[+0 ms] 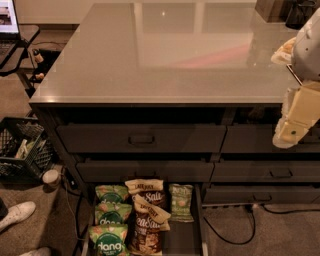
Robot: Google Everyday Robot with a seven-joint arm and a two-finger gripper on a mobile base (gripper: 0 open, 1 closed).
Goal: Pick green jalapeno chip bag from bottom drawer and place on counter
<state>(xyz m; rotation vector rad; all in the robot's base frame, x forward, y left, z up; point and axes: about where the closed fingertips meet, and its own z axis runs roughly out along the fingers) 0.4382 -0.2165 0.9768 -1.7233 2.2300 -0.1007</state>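
The green jalapeno chip bag (180,202) lies flat at the right side of the open bottom drawer (199,227), next to two brown-and-cream Sea Salt bags (146,210). Three green "dang" bags (111,220) fill the drawer's left side. The glossy grey counter (165,55) tops the dark drawer cabinet. My gripper (288,136), with cream fingers, hangs at the right edge of the view, in front of the counter's right front corner and the upper right drawer. It is well above and to the right of the chip bag and holds nothing I can see.
A black crate (22,147) stands on the carpet at left, with a small white cup (51,177) beside it. A white shoe (17,212) is at the lower left. Cables (235,235) trail on the floor under the right drawers. Dark objects (280,10) stand at the counter's far right.
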